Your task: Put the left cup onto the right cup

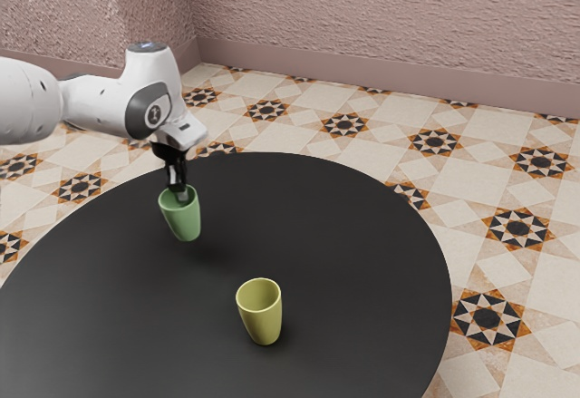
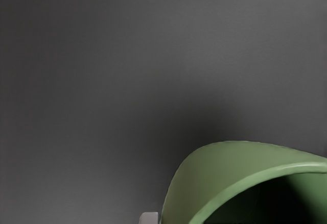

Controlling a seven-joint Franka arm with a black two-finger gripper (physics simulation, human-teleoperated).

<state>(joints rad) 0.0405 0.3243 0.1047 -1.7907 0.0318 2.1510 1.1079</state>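
Plainly, the fingers (image 1: pixel 170 177) were clamped on the rim of the green cup (image 1: pixel 182 218), which hung mouth-up, slightly tilted, clear of the table (image 1: pixel 362 262). It was well apart from the upright yellow cup (image 1: pixel 260 311), toward the exterior view's upper left; carry judged outstanding.

No writing, number or brand can be read; a small pale mark on the grey joint cap (image 1: pixel 149 108) of the arm (image 1: pixel 91 101) is illegible.
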